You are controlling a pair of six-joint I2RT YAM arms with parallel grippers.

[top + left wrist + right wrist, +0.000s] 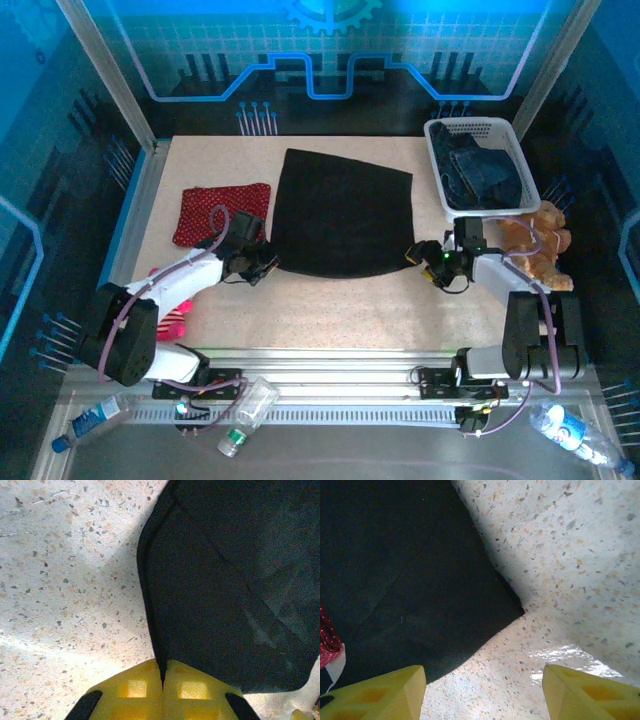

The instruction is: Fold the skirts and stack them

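Left wrist view: the left gripper (162, 672) has its yellow fingers (132, 690) pressed together, clamped on the folded edge of the black skirt (225, 595). From there the cloth spreads ahead and to the right over the speckled table (65, 580).

In the right wrist view the right gripper (482, 690) has its jaws well apart with nothing between them. The black skirt's corner lies flat just ahead, nearer the left finger; whether that finger touches the cloth I cannot tell.

From the top external view, the two grippers sit at the black skirt's near hem, one at each corner. The red dotted skirt (222, 213) lies folded just left of the black skirt. The white basket (470, 125) holding the denim skirts (482, 168) stands to its far right, and the teddy bear (535, 240) lies at its near right.
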